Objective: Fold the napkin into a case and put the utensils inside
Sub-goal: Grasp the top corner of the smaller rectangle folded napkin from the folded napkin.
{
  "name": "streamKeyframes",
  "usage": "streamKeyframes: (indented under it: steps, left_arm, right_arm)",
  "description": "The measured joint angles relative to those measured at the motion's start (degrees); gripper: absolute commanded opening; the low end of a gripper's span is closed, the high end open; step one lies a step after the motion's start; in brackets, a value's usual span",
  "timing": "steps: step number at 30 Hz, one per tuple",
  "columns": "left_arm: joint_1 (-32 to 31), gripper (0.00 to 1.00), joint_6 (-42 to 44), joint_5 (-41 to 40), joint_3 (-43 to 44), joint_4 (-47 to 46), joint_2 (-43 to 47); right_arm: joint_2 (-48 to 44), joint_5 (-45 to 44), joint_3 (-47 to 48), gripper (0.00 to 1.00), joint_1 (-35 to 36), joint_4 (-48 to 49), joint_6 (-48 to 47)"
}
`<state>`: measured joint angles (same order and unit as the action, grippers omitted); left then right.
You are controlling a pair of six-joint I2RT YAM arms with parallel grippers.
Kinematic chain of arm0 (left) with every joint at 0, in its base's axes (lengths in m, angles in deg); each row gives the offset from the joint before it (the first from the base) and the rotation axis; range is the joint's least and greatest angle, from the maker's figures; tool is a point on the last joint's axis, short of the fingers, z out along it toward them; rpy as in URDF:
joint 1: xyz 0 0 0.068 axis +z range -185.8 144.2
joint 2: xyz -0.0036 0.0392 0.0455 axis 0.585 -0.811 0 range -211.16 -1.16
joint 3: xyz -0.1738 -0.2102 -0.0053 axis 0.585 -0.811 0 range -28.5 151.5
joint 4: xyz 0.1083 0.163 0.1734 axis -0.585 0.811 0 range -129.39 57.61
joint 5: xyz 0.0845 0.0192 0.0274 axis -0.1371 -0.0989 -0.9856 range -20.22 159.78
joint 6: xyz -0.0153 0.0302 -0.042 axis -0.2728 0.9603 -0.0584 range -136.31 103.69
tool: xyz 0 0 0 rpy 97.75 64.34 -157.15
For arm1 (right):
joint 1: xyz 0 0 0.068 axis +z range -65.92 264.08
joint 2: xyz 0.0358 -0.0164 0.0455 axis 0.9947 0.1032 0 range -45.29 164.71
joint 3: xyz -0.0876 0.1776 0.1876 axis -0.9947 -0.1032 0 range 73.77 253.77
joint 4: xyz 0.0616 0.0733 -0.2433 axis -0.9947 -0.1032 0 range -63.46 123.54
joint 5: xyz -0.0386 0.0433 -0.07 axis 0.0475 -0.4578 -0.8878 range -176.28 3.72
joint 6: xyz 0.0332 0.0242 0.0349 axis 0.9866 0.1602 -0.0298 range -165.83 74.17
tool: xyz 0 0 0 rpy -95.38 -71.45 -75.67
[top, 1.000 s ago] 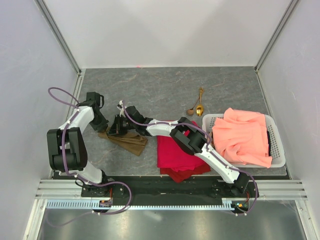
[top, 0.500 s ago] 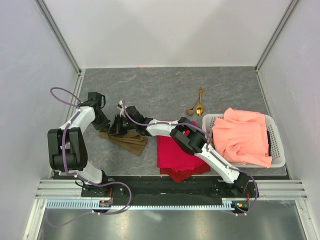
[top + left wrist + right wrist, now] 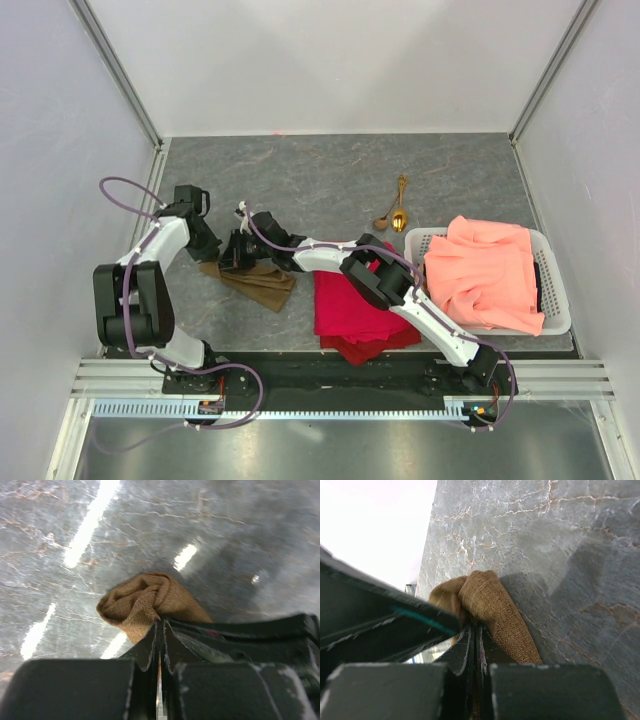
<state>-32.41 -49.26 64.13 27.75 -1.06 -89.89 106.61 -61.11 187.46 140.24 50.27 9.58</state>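
Left of centre on the bench (image 3: 330, 175), toward the near edge, the napkin (image 3: 262, 285) is lying bunched and crumpled, not yet resembling the case; left jaws are pinching shut on a fold at its far-left end, with fabric bulging just past the tips in the left wrist view; right jaws are clamping shut on the same end just beside them, a rolled hump of weave showing beyond the tips; right arm (image 3: 330, 258) is reaching leftward past the far edge of the red cloth (image 3: 355, 305) to get there; utensils (image 3: 396, 212) are lying well apart to the far right, near the white basket (image 3: 556, 300) holding the salmon cloth (image 3: 485, 270).

Judging the step as opening the napkin flat ahead of folding; both pinches are sitting close together, so the jaws should be drawing apart along one edge, keeping low and level; pulling evenly is mattering, since thin cloth is likely slipping out of a shallow pinch; each pinch may be catching several layers, which cannot be told from here; the right arm should be avoiding dragging the red cloth along.
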Motion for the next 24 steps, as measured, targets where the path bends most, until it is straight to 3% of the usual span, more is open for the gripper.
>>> streamKeyframes:
  steps: [5, 11, 18, 24]
  left_arm:
    - [0.00, 0.02, -0.09, 1.77, -1.29, -1.49, 0.37]
    - [0.00, 0.02, -0.09, 3.04, -1.01, -3.98, -4.55]
    - [-0.63, 0.02, -0.09, 4.79, -1.92, -4.61, -3.67]
    - [-0.63, 0.02, -0.09, 5.51, -3.63, -5.51, -1.99]
  right_arm:
    - [-0.66, 0.07, -1.90, 0.12, -0.11, 1.29, -0.13]
    - [-3.13, 0.02, -4.11, 0.31, -0.42, -0.98, -2.67]
    - [-9.16, -0.68, -8.24, 0.42, -1.44, -8.81, -7.54]
    - [-11.32, -0.66, -9.31, 0.43, -1.86, -12.57, -9.73]
